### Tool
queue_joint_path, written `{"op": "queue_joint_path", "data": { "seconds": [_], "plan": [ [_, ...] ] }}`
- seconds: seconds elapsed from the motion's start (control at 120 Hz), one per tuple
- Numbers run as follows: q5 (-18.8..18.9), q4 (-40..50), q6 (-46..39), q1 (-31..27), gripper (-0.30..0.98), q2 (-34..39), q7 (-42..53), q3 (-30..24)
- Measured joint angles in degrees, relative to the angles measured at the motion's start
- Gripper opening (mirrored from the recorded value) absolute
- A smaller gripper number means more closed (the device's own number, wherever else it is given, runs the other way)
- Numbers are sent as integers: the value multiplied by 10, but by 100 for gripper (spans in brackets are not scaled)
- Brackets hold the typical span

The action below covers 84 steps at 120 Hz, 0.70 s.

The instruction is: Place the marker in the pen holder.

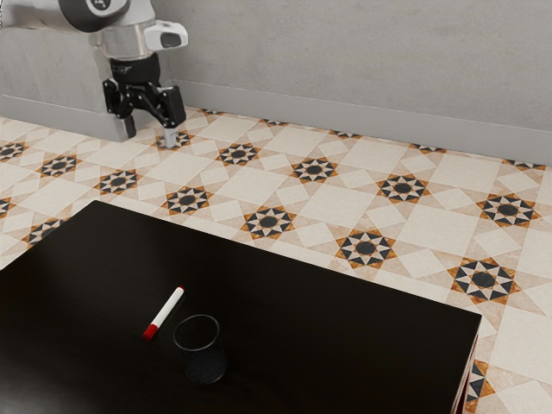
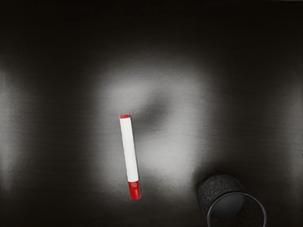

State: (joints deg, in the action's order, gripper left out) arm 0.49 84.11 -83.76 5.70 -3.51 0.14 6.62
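"On the black table [image 1: 345,328], the marker [image 1: 169,306] lies near the upright cup [image 1: 203,368]. And the gripper [image 1: 150,132]?"

"Raised, fingers [image 1: 171,138] spread, pinching nothing. It should straddle the white barrel [image 2: 129,149], descend straight, grasp mid-length, then lift well above the rim [image 2: 236,192] before crossing."

My Franka arm [image 1: 47,15]: reaching in from the exterior view's upper left
My two-finger gripper [image 1: 150,135]: pointing down, fingers [image 1: 171,138] spread apart
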Motion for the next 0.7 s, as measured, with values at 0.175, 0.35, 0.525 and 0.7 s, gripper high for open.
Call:
{"op": "queue_joint_path", "data": {
  "seconds": [0.175, 0.35, 0.525, 0.7],
  "plan": [
    [3, -2, -27, 7, 69, -1, 0, 4],
    [4, 2, -42, -1, 69, -43, 0, 4],
    [5, 128, -144, 3, 69, -88, -11, -2],
    [3, 188, -225, 2, 69, -110, -21, -11]
  ]
}}
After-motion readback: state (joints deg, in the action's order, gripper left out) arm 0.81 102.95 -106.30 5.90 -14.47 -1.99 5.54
